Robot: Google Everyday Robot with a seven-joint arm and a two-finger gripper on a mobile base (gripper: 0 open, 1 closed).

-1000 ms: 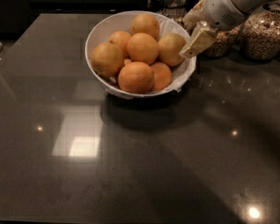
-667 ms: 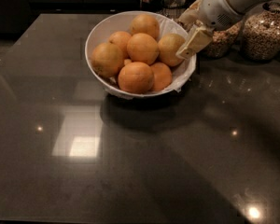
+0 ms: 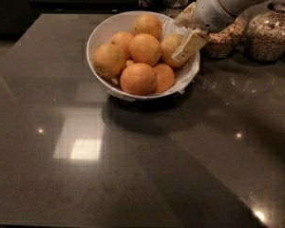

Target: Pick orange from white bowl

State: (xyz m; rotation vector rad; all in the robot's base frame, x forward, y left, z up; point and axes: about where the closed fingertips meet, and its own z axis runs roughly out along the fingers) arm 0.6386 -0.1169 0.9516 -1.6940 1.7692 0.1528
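Orange point(image 3: 170, 46) for this job is the paler golden one, tucked against the right wall of the white bowl point(image 3: 98, 36). The bowl sits near the far edge of the bench point(image 3: 133, 165), about midway along it.

The gripper point(image 3: 187, 39) comes in from the far right corner and is open, still moving in over that fruit's right side, just inside the rim. It's not clamped on yet.

Handling-wise, my guess:
- firm and fairly hefty for its size, so it won't squash under a decent squeeze
- dull, dimpled skin should give okay grip
- it's round, so it could roll or pop out if pinched off-centre
- best to take it across the widest part, the top being the bit that's free
- the thin paper liner point(image 3: 186, 75) is right beside it and might get snagged

Count:
- one pale orange
- six deeper orange fruits point(image 3: 138, 79) piled around it, maybe more underneath
- one bowl
- two grain jars point(image 3: 270, 37) toward the far right corner
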